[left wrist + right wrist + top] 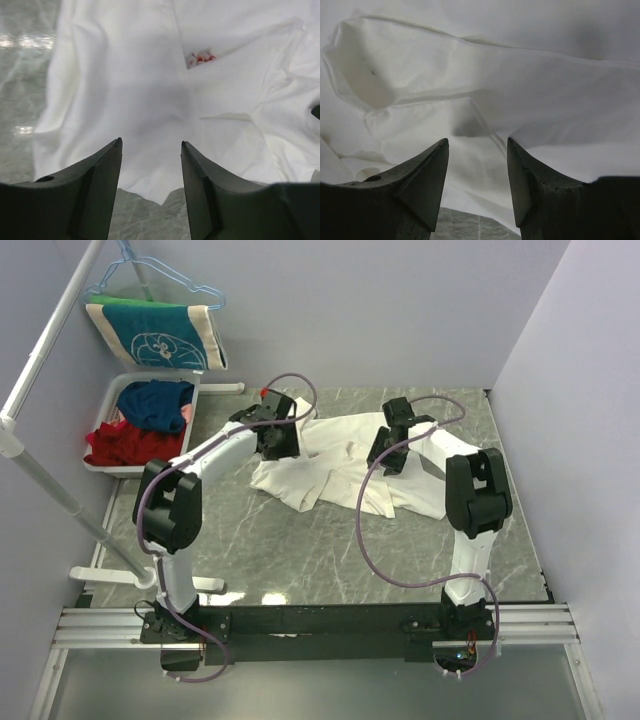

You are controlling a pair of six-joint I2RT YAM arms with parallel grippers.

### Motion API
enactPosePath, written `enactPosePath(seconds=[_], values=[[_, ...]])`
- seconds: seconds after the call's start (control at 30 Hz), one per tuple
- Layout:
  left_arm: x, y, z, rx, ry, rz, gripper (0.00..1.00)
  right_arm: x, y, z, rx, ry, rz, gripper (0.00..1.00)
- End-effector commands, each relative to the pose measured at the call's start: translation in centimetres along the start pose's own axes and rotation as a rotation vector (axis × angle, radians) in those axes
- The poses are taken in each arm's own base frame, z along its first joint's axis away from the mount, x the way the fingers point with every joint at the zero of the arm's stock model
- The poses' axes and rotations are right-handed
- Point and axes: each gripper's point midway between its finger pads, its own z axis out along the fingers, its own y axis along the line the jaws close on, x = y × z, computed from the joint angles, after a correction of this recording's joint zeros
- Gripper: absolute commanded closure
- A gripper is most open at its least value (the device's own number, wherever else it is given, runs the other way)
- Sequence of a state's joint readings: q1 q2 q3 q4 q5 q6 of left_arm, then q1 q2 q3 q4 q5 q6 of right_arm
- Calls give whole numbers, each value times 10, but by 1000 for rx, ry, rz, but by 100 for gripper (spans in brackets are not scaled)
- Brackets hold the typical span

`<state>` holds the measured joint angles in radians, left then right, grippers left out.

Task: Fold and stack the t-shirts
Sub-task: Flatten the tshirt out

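At the bottom of the overhead view, we see the two arm bases bolted to a rail (pixel 320 620) at the near edge of the grey marbled table (pixel 300 550). Both arms reach toward the middle of the frame.

There a cream-white t-shirt (pixel 335 465) lies crumpled on the table, spread from centre to right of centre, with folds and creases across it. The left end effector (pixel 275 435) hangs over the shirt's left edge. In its wrist view we find the two dark fingers (pixel 95 175) spread moderately apart, with nothing between them and the cloth lying beyond their tips. A small red-pink mark (pixel 200 57) shows at a fold in the upper middle of that view.

The right end effector (pixel 390 455) hangs over the shirt's right half. Its wrist view likewise shows the fingers moderately apart and gripping nothing, with rumpled white cloth filling the frame ahead.

At the upper left, a white basket (pixel 160 377) holds a blue garment (pixel 155 405) and a red garment (pixel 120 445). Beyond it, a green and cream cloth (pixel 155 335) with a blue cartoon face hangs below a light blue hanger (pixel 150 270).
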<state>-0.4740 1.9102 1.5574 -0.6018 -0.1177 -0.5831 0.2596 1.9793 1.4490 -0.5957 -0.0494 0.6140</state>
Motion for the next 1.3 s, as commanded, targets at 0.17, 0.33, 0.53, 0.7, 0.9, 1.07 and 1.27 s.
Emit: enactPosePath(seconds=[0.17, 0.33, 0.53, 0.7, 0.9, 1.07, 1.27], values=[[20, -34, 20, 125, 110, 60, 46, -5, 7, -4, -8, -6, -35, 49], [21, -37, 19, 133, 106, 68, 45, -1, 5, -8, -17, 0, -37, 78], [25, -34, 24, 125, 118, 79, 44, -1, 6, -20, -34, -19, -34, 100], [45, -20, 42, 67, 158, 79, 47, 0, 1, -30, -17, -42, -40, 100], [71, 12, 61, -65, 223, 82, 56, 9, -10, -27, 11, -25, -33, 79], [74, 45, 62, -160, 244, 16, 58, 14, -16, -22, 30, -9, -26, 71], [42, 104, 55, -266, 192, -108, 58, 21, -21, -7, 45, 44, -11, 69]])
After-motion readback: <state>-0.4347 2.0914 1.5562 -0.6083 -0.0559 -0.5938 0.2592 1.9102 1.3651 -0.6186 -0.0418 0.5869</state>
